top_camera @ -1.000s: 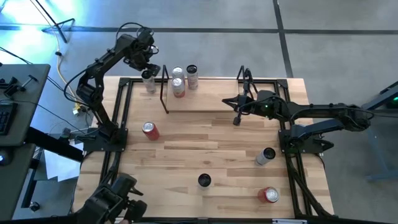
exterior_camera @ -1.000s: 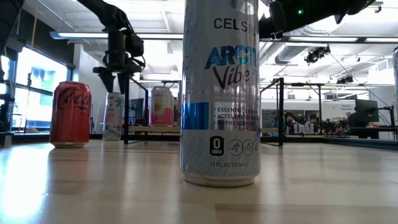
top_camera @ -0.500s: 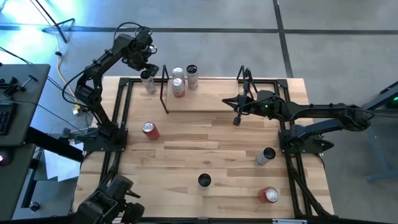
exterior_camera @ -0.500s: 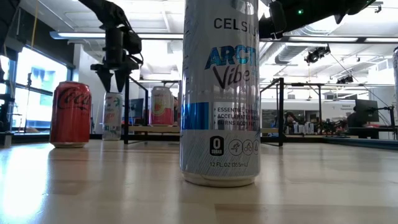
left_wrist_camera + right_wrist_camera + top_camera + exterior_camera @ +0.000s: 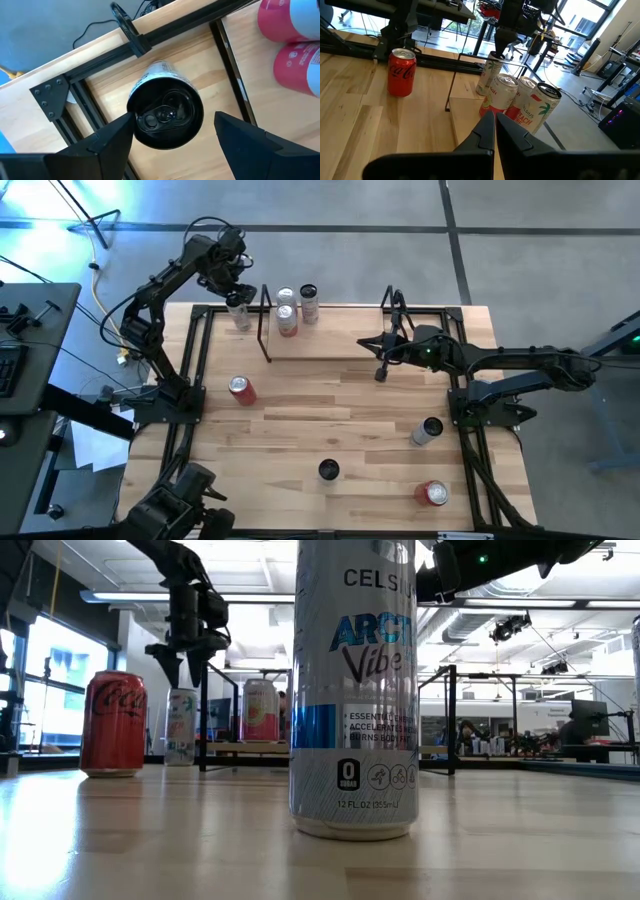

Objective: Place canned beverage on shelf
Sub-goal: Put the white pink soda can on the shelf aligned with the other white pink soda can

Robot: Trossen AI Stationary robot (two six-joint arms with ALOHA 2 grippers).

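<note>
A slim white can with a black top [image 5: 165,117] stands upright on the tabletop at the far left, just outside the shelf's left rod [image 5: 265,320]; it also shows in the high view [image 5: 240,312] and the low view [image 5: 182,725]. My left gripper [image 5: 175,132] is open just above this can, one finger on either side of its top, touching nothing. The light-wood shelf [image 5: 330,345] holds three upright cans [image 5: 288,320] at its left end. My right gripper [image 5: 381,372] is shut and empty, near the shelf's right end.
A red Coca-Cola can [image 5: 241,388] stands left of centre. A black-topped Celsius can [image 5: 328,470] stands near the front edge. A silver can [image 5: 427,430] and a red can [image 5: 432,493] stand at the right. Black frame rails [image 5: 195,360] run along the table's sides.
My left gripper has shifted slightly over the slim can and stays open. The can has not moved.
</note>
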